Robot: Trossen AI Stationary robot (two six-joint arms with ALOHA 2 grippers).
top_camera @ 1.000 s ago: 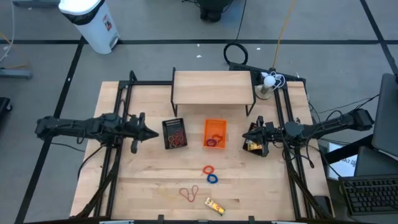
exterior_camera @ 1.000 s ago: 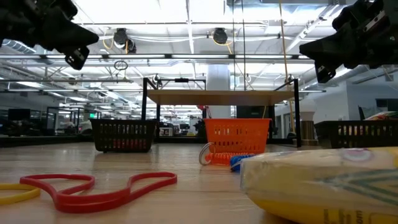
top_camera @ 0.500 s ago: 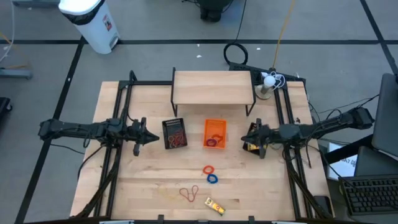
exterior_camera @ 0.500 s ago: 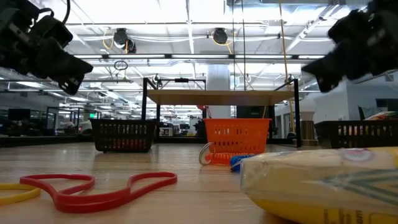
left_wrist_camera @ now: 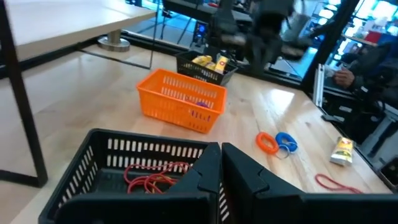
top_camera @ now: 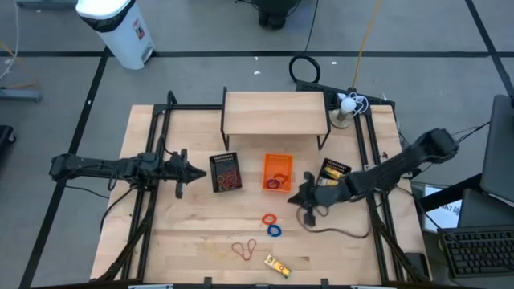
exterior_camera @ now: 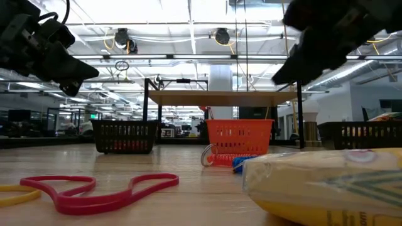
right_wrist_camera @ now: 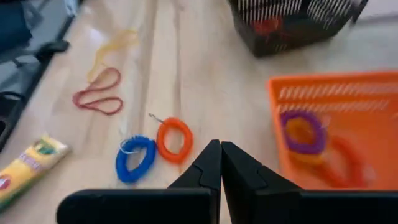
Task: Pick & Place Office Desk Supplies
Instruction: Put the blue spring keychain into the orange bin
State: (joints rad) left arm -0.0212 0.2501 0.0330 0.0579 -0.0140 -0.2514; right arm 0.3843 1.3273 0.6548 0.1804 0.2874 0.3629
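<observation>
Your right gripper (top_camera: 303,197) sits at about four o'clock from the table's centre, just off the orange plastic basket (top_camera: 278,172) toward the front edge, and its two dark fingers (right_wrist_camera: 219,163) are pressed together with nothing between them. From its wrist camera you look down on an orange coiled ring (right_wrist_camera: 174,139) and a blue coiled ring (right_wrist_camera: 135,158) lying side by side on the pale wooden table (top_camera: 193,233); a purple ring (right_wrist_camera: 302,128) rests inside the orange basket.

Your left gripper (top_camera: 195,170) hangs at nine o'clock, just beside the black wire basket (top_camera: 225,172), its fingers (left_wrist_camera: 219,168) closed and empty. That basket holds red rubber bands (left_wrist_camera: 149,180).

Toward six o'clock you have a red rubber band (top_camera: 245,249) loose on the wood, a pale yellow band (right_wrist_camera: 115,42) near it, and a yellow rectangular packet (top_camera: 278,265) close to the front edge.

At three o'clock a second black basket (top_camera: 332,172) holds more yellow packets. A raised wooden shelf on black legs (top_camera: 275,112) stands at twelve o'clock.
</observation>
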